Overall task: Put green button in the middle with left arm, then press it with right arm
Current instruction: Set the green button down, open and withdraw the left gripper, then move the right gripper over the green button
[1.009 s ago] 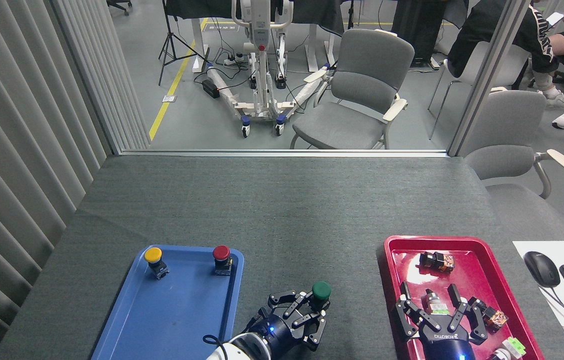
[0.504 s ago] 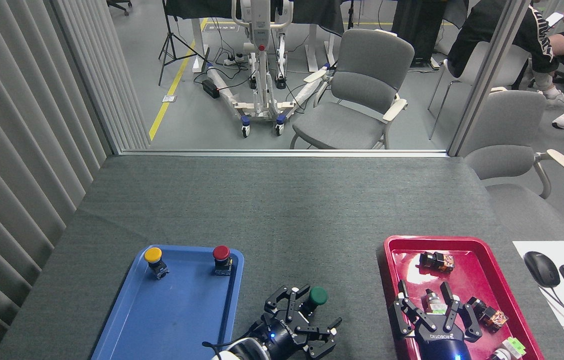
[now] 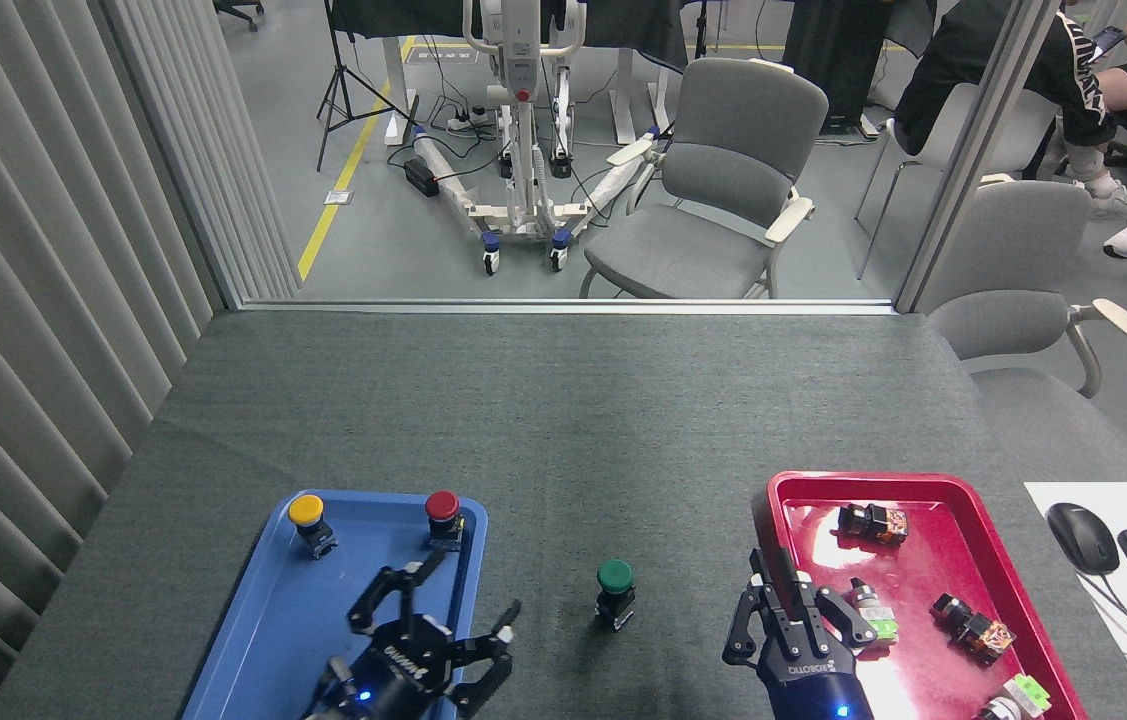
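Plenty of bare dark-grey tabletop [image 3: 563, 420] is left open beyond the green button [image 3: 614, 590], which is stood upright in the gap between the blue tray [image 3: 263, 640] and the red tray [image 3: 998, 570], touching neither. The left gripper [image 3: 438, 625] is moving to the button's left over the blue tray's right edge, fingers splayed wide with nothing held. The right gripper [image 3: 788, 615] is hung over the red tray's left rim, near the button's right, fingers closed together and empty.
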`<state>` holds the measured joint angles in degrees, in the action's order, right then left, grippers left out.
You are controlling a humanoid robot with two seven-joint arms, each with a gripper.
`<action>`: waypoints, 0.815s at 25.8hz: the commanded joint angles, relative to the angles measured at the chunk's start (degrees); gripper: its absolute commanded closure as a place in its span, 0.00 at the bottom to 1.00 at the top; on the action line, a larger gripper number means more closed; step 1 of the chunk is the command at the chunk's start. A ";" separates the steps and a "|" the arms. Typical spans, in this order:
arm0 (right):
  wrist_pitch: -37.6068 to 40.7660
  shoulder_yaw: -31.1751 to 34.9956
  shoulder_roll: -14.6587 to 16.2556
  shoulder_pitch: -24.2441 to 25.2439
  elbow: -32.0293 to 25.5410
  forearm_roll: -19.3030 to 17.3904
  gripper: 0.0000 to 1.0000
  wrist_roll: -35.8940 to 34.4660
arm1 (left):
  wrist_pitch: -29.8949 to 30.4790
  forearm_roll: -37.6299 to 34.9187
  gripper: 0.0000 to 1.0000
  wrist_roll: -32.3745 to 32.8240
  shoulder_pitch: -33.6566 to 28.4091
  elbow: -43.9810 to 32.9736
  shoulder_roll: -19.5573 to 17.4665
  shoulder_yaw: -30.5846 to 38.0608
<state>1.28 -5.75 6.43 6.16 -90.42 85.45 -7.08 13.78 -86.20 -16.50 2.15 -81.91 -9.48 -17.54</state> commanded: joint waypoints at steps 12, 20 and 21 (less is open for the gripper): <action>-3.04 -8.84 -3.26 -5.72 8.24 3.23 0.99 2.87 | -3.85 -0.46 0.00 -3.97 -8.13 -0.27 -3.18 11.56; -2.07 -11.21 -4.58 -9.67 17.03 2.97 0.92 2.78 | -4.03 0.07 0.00 -4.06 -8.13 3.16 -3.09 12.18; -1.98 -11.74 -4.76 -10.11 18.08 2.97 0.91 2.78 | -4.03 0.15 0.00 -4.06 -8.04 3.16 -3.09 13.06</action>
<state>-1.16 -16.38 2.05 -2.62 -75.43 88.47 -4.28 9.86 -86.30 -20.57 -6.00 -79.34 -12.60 -5.60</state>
